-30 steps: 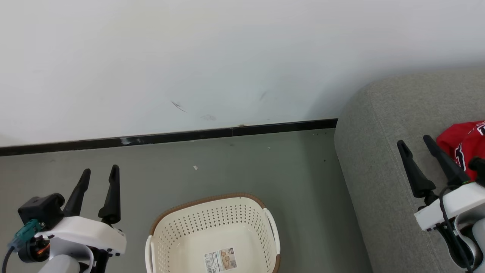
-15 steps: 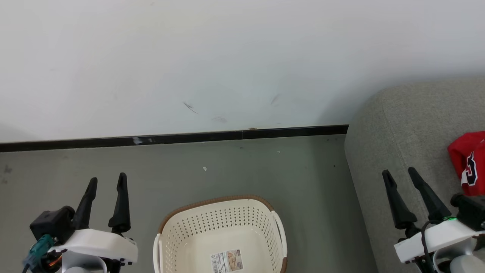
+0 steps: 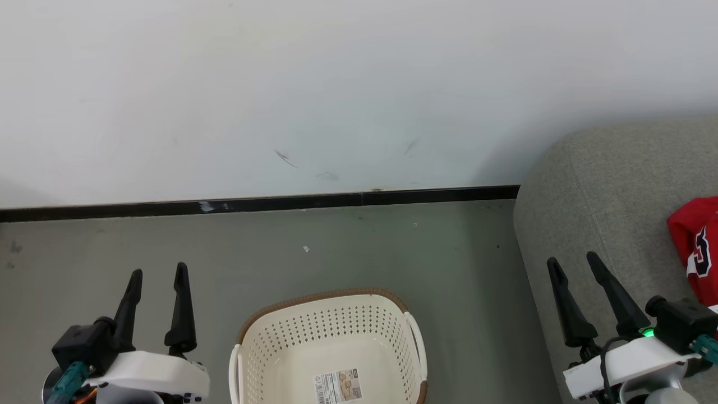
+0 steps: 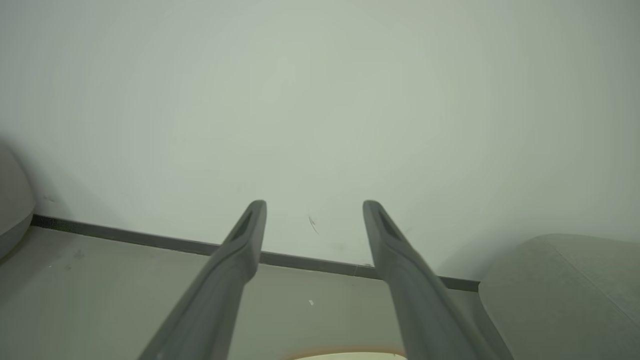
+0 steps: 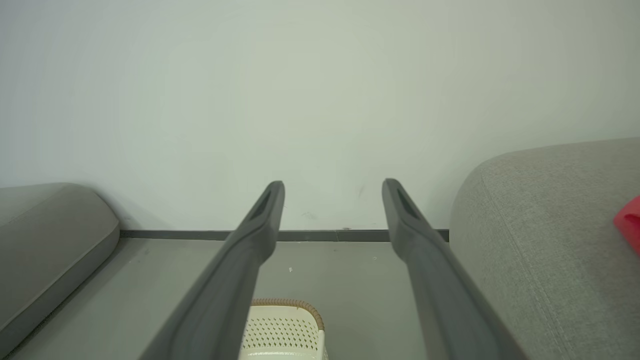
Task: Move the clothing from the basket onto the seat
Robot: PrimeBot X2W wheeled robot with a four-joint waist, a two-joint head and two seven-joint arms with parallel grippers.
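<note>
- Head view: L jaws, lower left; two long dark fingers point(image 3: 180, 306) spread wide, nothing betw. them, above grey-green floor point(image 3: 392, 252).
- R jaws, lower right; fingers point(image 3: 566, 306) equally wide apart, gripping nothing, over the front of a large grey fabric sofa point(image 3: 606, 185) w/ rounded arm.
- Cream perforated plastic laundry basket point(image 3: 331, 328) w/ brown woven-look rim stands on floor at bottom centre, betw. the two arms; paper label point(image 3: 338, 386) lies on its bare bottom.
- Red sports garment point(image 3: 681, 227) w/ black-and-white lettering lies on sofa at right edge, near R jaws but not touching, well apart from basket.
- White wall point(image 3: 336, 84) meets floor at a black skirting strip point(image 3: 280, 203).
- L wrist view: fingers point(image 4: 235, 265) parted wide, gap empty; sofa arm point(image 4: 560, 290) at right; sliver of basket rim point(image 4: 345, 354) at bottom edge.
- R wrist view: fingers point(image 5: 422, 270) parted wide, gap empty; basket point(image 5: 285, 330) low betw. them; sofa point(image 5: 525, 240) at right w/ garment point(image 5: 630, 222) on it; second grey upholstered piece point(image 5: 45, 230) at left.
</note>
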